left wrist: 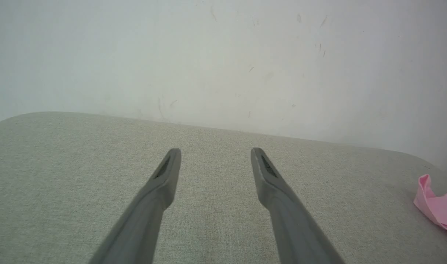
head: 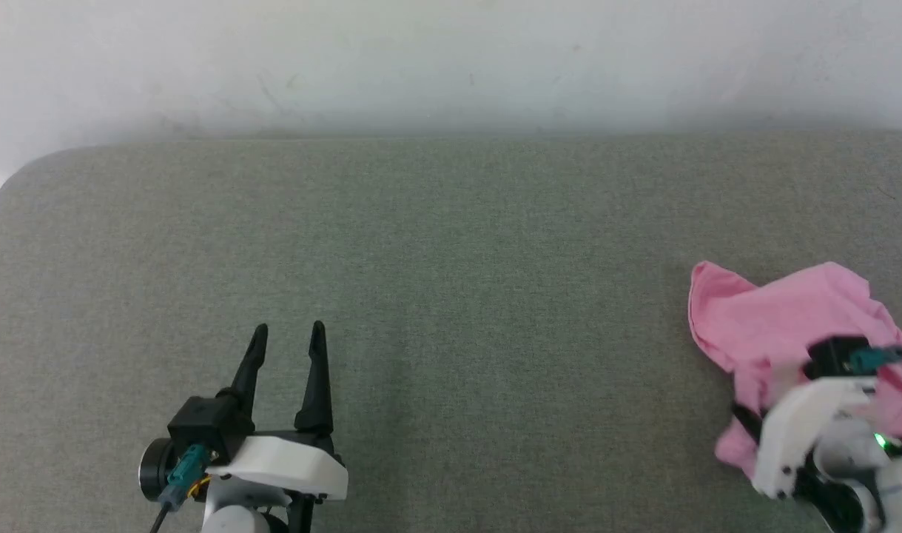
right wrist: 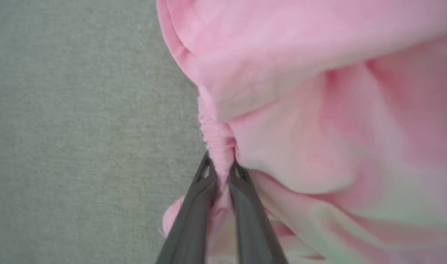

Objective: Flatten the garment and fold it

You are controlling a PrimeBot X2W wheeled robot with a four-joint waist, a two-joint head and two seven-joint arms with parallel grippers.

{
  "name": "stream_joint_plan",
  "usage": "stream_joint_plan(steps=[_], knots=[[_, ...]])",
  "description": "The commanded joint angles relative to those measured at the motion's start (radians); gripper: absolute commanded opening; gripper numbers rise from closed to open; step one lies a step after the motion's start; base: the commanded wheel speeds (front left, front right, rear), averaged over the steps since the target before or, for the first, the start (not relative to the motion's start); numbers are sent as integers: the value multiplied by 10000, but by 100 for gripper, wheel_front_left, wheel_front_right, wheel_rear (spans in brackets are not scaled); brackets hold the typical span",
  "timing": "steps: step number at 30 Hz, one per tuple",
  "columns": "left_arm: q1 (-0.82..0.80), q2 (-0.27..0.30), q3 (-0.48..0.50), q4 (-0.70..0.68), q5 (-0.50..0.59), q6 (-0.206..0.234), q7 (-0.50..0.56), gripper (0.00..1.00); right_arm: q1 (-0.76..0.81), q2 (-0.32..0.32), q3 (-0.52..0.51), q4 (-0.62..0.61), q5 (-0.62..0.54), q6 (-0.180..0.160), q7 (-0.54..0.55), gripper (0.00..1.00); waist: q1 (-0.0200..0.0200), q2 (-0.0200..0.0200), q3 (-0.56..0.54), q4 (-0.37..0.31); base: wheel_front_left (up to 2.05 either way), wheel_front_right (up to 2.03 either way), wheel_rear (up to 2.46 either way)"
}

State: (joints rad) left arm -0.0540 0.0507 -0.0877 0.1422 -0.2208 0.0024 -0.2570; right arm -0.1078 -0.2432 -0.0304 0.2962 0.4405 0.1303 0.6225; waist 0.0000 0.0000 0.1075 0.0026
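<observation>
The pink garment (head: 776, 326) lies bunched at the right edge of the grey cushion in the head view, and a corner of the garment (left wrist: 438, 205) peeks in at the far right of the left wrist view. My right gripper (right wrist: 222, 167) is shut on the garment's gathered elastic edge (right wrist: 214, 135); in the head view its wrist (head: 820, 426) sits over the cloth and hides most of the fingers. Far off at the lower left, my left gripper (head: 286, 334) stands open above bare cushion, its fingers (left wrist: 164, 172) apart with nothing between them.
A grey-green fabric cushion (head: 451, 281) spreads across the whole work area, its rounded far-left corner (head: 21, 178) against a pale scuffed wall (head: 451, 59). Bare fabric lies between the two grippers.
</observation>
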Motion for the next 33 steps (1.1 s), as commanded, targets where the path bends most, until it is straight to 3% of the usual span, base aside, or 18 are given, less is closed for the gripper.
stream_joint_plan(steps=[1,8,16,17,18,19,20,24,28,33], knots=[[-179,-4,-9,19,-28,86,-47,100,-500,147,320,46,-60,4,-519,0,0,0,-66,54,0,0,0],[-264,-4,-81,134,52,-25,-47,100,-2467,741,1607,538,14,4,-2041,0,0,0,-181,267,0,0,0],[-413,-5,-297,226,20,-31,-47,100,-3487,1693,4691,1640,1064,4,-2843,0,0,0,-7,772,0,0,0],[-430,-5,-321,225,0,-15,-47,100,-3468,1719,4983,1869,1160,4,-2925,9,0,0,30,826,0,0,0],[-437,-5,-335,221,-20,6,-47,100,-3448,1736,5254,2079,1230,4,-3037,37,0,0,61,859,0,0,0],[-439,-5,-347,213,-38,29,-47,100,-3431,1746,5470,2237,1310,4,-3212,84,0,0,92,878,0,0,0],[-435,-5,-355,201,-55,50,-47,100,-3432,1747,5644,2346,1379,4,-3465,100,0,0,118,885,0,0,0],[-384,-5,-337,150,-75,116,-47,100,-3476,1413,6194,2097,1471,4,-5008,100,0,0,170,815,0,0,0],[-307,-5,-234,175,-25,158,-47,100,-3150,795,6291,1067,1372,4,-6341,100,0,0,35,569,0,0,0],[-186,-5,-137,271,34,96,-47,100,-2099,260,5011,-294,1066,4,-7144,100,0,0,-268,185,0,0,0]])
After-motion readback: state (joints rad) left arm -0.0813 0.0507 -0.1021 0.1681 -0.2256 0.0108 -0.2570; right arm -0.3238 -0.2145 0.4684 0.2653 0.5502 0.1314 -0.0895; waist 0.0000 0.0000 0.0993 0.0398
